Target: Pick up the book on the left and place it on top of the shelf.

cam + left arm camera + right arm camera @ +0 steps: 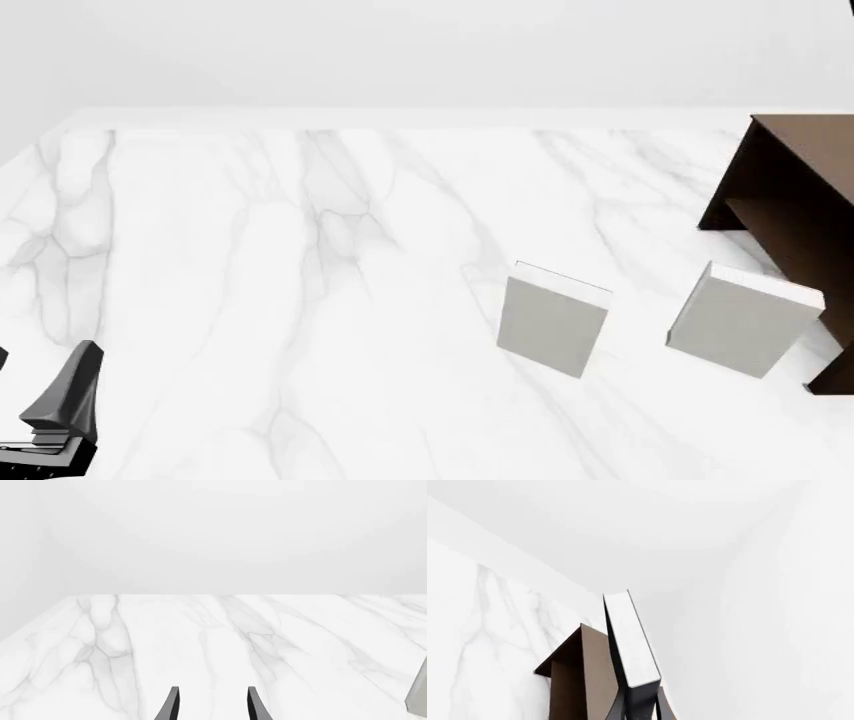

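Nearest the right wrist camera, the right gripper (639, 711) pinches the book (630, 640) by its near end; the dark fingers (617, 707) press against both covers, so the jaws are closed on the volume. Its long axis runs straight out from the jaws, away from the camera, with the white page edges facing the lens and a dark cover showing along one side.

Largest in the scene is the marble worktop (267, 250). Next is the shelf (801, 190), dark brown, standing at the right edge of the front view; in the right wrist view the shelf (580, 675) lies just beyond and beside the held book. Whether the two touch cannot be told.

Two light grey books stand upright on the worktop near the shelf: one (554, 320) toward the centre, the other (741, 320) just beside the shelf.

At the near left corner, the left gripper (212, 705) holds nothing, its jaws spread.
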{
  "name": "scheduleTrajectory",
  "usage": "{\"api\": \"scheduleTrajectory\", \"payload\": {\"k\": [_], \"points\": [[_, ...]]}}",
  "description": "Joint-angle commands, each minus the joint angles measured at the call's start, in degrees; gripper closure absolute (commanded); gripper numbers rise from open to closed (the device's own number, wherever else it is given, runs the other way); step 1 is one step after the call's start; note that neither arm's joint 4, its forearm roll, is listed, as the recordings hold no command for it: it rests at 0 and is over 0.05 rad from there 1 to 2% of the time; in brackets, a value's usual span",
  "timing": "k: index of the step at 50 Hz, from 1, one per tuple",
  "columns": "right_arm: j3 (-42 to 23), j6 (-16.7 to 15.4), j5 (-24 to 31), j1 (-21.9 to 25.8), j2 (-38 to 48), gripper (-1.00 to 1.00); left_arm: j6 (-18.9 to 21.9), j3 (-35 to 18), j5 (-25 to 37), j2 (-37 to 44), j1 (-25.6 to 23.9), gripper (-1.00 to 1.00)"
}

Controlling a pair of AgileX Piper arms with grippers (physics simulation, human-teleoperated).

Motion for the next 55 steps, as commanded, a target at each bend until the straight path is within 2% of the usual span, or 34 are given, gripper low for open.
{"api": "scheduleTrajectory", "payload": {"k": [1, 15, 31, 55], "points": [[0.92, 0.81, -1.86, -2.36, -0.17, 1.00, 0.00, 0.00, 0.00, 0.00, 0.00, -1.00], [1.14, -1.76, -2.47, -5.07, -0.19, 1.00, 0.00, 0.00, 0.00, 0.00, 0.00, -1.00], [1.86, -5.74, -6.79, -8.73, 2.16, 1.00, 0.00, 0.00, 0.00, 0.00, 0.00, -1.00], [3.41, -7.97, -11.01, -12.12, 6.37, 1.00, 0.00, 0.00, 0.00, 0.00, 0.00, -1.00]]}}
